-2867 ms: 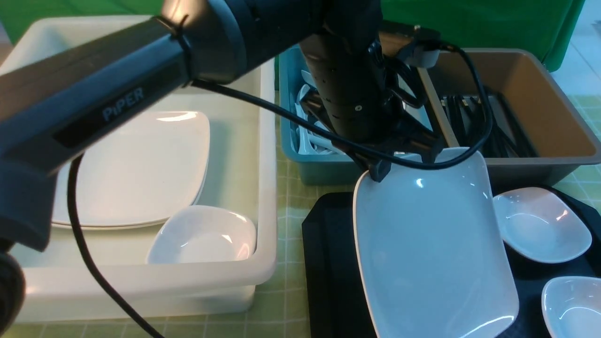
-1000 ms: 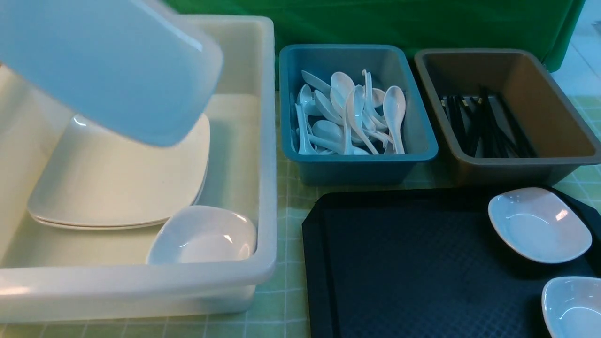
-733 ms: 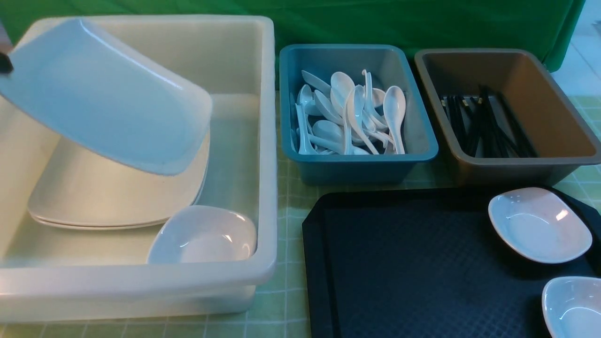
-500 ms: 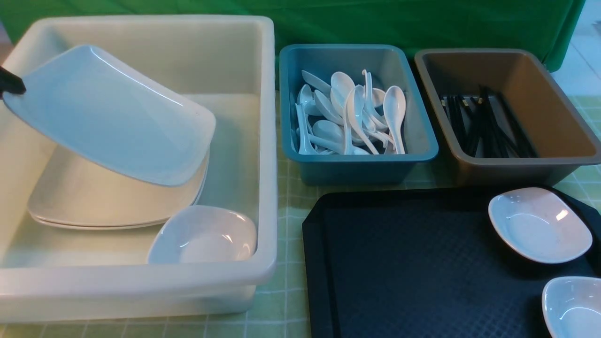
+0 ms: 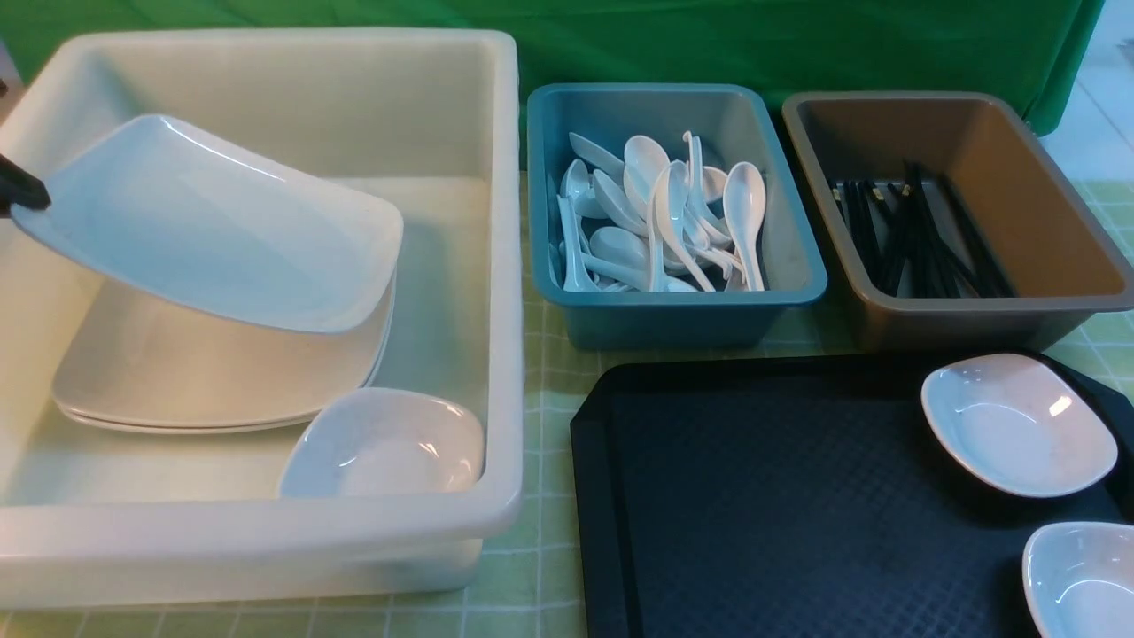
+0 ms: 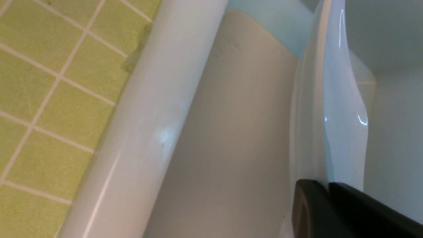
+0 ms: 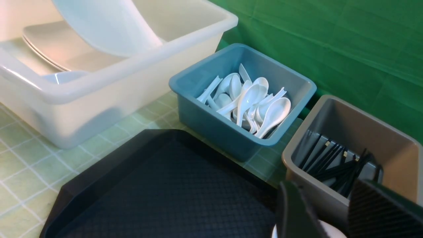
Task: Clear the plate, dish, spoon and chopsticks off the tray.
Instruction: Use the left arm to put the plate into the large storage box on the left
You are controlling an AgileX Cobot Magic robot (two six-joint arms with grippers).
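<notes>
The large white plate (image 5: 213, 230) hangs tilted inside the white tub (image 5: 505, 266), its low edge just above the stacked plates (image 5: 221, 381). My left gripper (image 5: 27, 190) is shut on its rim at the far left. In the left wrist view the black fingers (image 6: 314, 205) pinch the plate (image 6: 333, 99) edge. The black tray (image 5: 753, 496) carries two small white dishes (image 5: 1017, 424) (image 5: 1081, 576) on its right side. My right gripper (image 7: 324, 190) is open above a dish (image 7: 327, 231), out of the front view. Spoons (image 5: 656, 221) and chopsticks (image 5: 912, 239) lie in bins.
A teal bin (image 5: 802, 266) holds the spoons and a brown bin (image 5: 1063, 221) holds the chopsticks, both behind the tray. The tub also holds a small white dish (image 5: 381, 443) at its near right corner. A green checked cloth (image 5: 549, 354) covers the table.
The plate has left the tray, travelled left and come down into the tub. Over the last second it sank lower and flattened toward the stack, still held by the left gripper.
</notes>
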